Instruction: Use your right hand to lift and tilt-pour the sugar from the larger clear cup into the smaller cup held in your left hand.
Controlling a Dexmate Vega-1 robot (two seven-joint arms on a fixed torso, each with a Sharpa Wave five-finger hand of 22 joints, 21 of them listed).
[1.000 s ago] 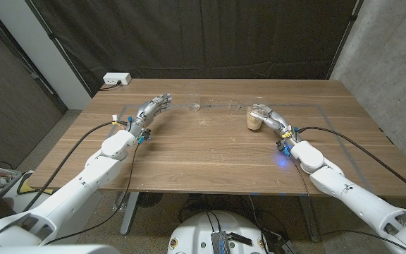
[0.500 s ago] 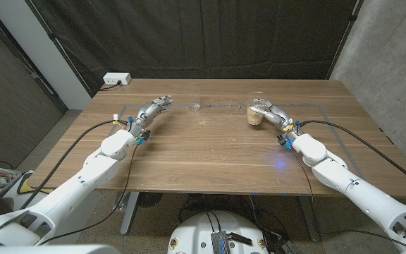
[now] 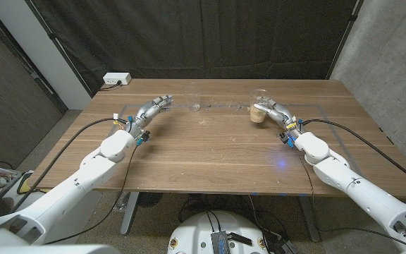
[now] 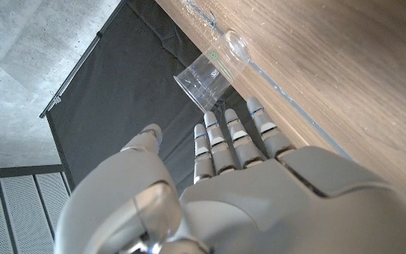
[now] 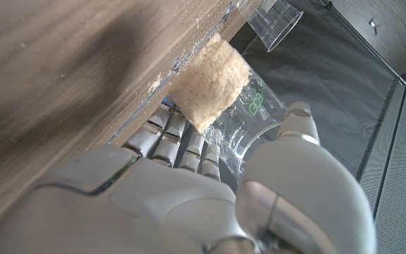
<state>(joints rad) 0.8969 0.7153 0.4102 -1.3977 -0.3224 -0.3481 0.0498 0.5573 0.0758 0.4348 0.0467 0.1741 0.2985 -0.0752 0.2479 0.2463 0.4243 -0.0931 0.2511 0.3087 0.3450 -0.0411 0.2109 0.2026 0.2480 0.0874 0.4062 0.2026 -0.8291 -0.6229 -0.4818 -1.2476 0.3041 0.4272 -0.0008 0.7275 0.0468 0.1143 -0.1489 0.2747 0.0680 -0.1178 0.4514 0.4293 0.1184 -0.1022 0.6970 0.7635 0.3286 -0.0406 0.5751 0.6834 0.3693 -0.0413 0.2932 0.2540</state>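
Wooden worktop (image 3: 210,148) under black curtain. Right hand (image 3: 272,113) wrapped around large cup (image 3: 259,109) of sugar (image 5: 210,88) near far edge, right of middle. Small cup (image 3: 194,99) empty, upright near far edge, just beyond left hand (image 3: 157,107), fingers spread, grasping nothing. Thin clear plastic: light, squashy, probably slippery; best gripped gently at mid-wall. Spilled grains nearby; white power strip (image 3: 116,79) beyond far left corner. Nothing between cups.

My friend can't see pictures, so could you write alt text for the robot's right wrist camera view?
A grey metal robot right hand wraps around a larger clear plastic cup holding brown sugar, just above a wooden table. Beyond it stands a smaller, empty clear plastic cup.
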